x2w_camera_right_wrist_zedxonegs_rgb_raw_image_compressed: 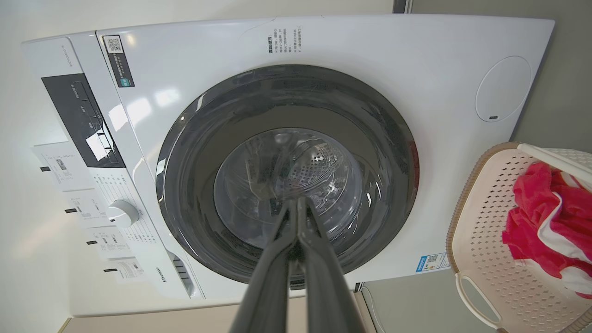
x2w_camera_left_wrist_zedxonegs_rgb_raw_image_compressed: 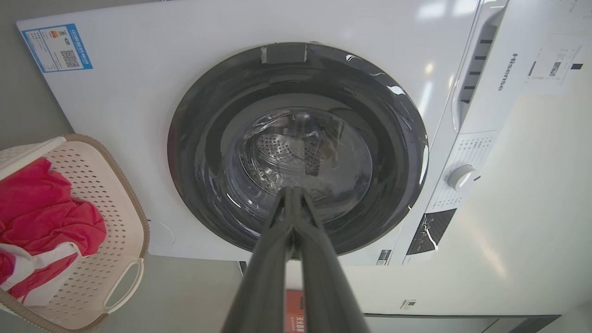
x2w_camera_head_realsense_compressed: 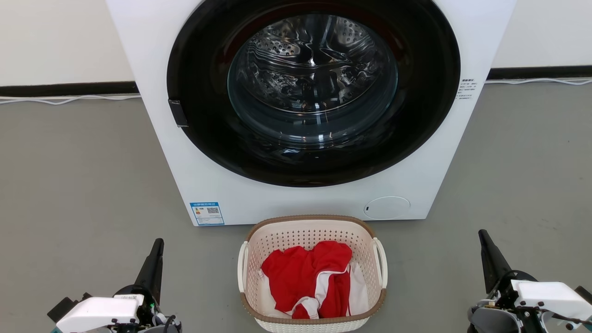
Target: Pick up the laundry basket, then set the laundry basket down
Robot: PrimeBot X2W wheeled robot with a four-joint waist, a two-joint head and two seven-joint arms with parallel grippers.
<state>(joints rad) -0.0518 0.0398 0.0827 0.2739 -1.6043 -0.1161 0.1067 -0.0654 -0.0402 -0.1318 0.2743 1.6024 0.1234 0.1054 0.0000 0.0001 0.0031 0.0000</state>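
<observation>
Both left pincer (x2w_camera_head_realsense_compressed: 158, 242) and right pincer (x2w_camera_head_realsense_compressed: 482, 234) pressed together, laundry basket (x2w_camera_head_realsense_compressed: 296, 235) on grey floor (x2w_camera_head_realsense_compressed: 69, 185), white wall (x2w_camera_head_realsense_compressed: 55, 37)

Floor (x2w_camera_head_realsense_compressed: 69, 175): plain grey, spreading ahead of the jaws and to both sides.
Wall (x2w_camera_head_realsense_compressed: 55, 37): off-white, far beyond the jaws; dark skirting (x2w_camera_head_realsense_compressed: 69, 89), white cable (x2w_camera_head_realsense_compressed: 69, 99) at its foot.
Washing machine (x2w_camera_head_realsense_compressed: 185, 175): white, straight ahead, dark round door.

Laundry corner: front-load washing machine (x2w_camera_head_realsense_compressed: 305, 106), laundry basket (x2w_camera_head_realsense_compressed: 311, 273), bare grey floor (x2w_camera_head_realsense_compressed: 78, 185).
</observation>
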